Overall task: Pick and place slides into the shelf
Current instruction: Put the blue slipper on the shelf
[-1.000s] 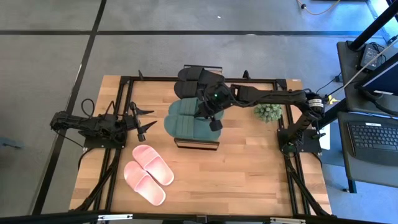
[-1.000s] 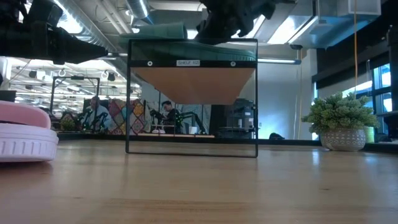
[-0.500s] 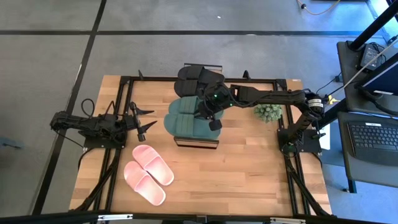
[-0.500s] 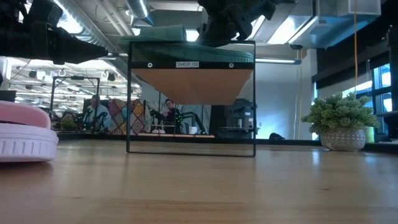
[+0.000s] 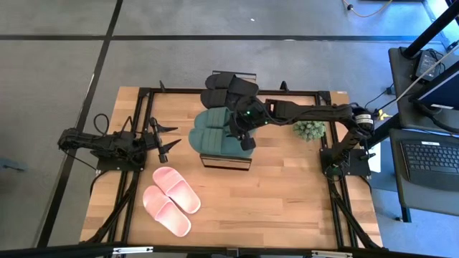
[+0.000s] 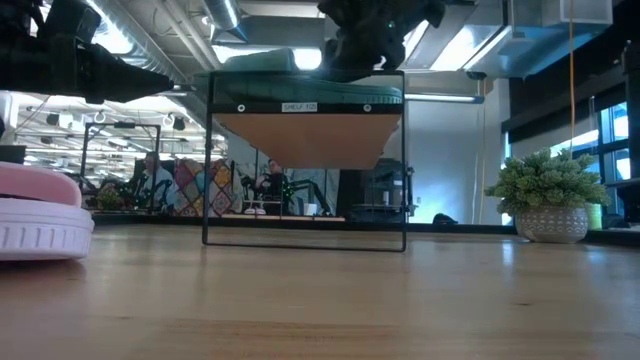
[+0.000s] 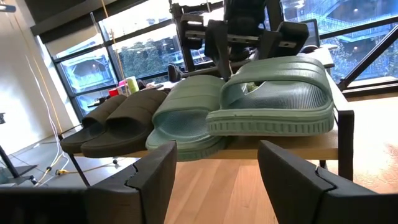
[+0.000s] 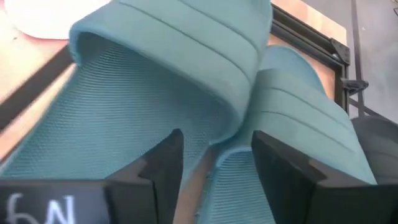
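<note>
The shelf (image 5: 226,163) stands mid-table. Its top board carries two black slides (image 5: 228,86) at the far end and two green slides (image 5: 214,136) on their soles at the near end. My right gripper (image 5: 245,136) hangs open over the green pair, and its fingers (image 8: 163,163) straddle the strap side of one green slide (image 8: 143,81). Two pink slides (image 5: 171,201) lie soles down on the table, near left of the shelf. My left gripper (image 5: 166,143) waits open at the table's left, level with the shelf (image 7: 283,146), and holds nothing. My right gripper comes from above, its fingers apart on either side of the strap's side edge (image 8: 239,127), where the two green slides meet. I cannot tell whether a finger touches the strap. The slide lies flat on the shelf's top board.
A small potted plant (image 5: 310,129) stands right of the shelf, close under the right arm. Black frame rails run along the table's edges. Bare wood lies near the front and right of the shelf.
My right gripper has opened and let go of the green slide, which stays on the shelf's top board. The gripper, the shelf and the slides on it have shifted slightly toward the table's far edge.
</note>
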{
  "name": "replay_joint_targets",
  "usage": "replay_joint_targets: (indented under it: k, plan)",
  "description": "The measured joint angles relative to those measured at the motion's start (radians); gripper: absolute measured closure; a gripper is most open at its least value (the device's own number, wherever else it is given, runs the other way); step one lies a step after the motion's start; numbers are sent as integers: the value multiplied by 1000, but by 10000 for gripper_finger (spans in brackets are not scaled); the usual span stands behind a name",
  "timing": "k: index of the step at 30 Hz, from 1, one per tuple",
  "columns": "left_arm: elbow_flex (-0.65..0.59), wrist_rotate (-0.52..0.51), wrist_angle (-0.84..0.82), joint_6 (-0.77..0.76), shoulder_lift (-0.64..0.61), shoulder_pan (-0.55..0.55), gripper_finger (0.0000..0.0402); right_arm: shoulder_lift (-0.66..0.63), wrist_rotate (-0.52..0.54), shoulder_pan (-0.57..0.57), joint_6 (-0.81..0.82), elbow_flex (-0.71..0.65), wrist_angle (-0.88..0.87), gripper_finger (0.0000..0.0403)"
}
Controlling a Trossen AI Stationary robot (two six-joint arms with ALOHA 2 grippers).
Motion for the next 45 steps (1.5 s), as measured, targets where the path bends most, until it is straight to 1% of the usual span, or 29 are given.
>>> replay_joint_targets:
  k: [4, 8, 10, 13, 16, 18, 23, 25, 29, 33, 45]
  plan:
    - [0, 0, 0, 0, 0, 0, 185, -23, 25, 8, 0, 1, -41, 203]
    - [0, -1, 0, 1, 0, 0, 185, -61, 75, 22, 1, 2, -53, 202]
    - [0, -3, 0, 0, 0, 0, 185, -78, 84, 27, 4, 2, -34, 202]
    - [0, -5, 0, 1, 0, 0, 185, -92, 83, 31, 26, 2, 69, 202]
    - [0, -5, 0, 0, 0, 0, 185, -93, 52, 35, 34, 3, 206, 202]
    - [0, -5, 0, 0, 0, 0, 185, -78, 11, 36, 32, 4, 279, 202]
    - [0, -5, 0, 0, 0, 0, 185, -19, -123, 36, 25, 3, 323, 202]
    - [0, -5, 0, 0, 0, 0, 185, 12, -147, 36, 26, 3, 349, 202]
    - [0, -5, 0, 0, 0, 0, 185, 76, -148, 41, 25, 3, 414, 202]
    - [0, -5, 0, 0, 0, 0, 185, 110, -148, 41, 23, 2, 457, 202]
    - [0, -5, 0, 0, 0, 0, 185, 128, -149, 41, 26, 4, 378, 202]
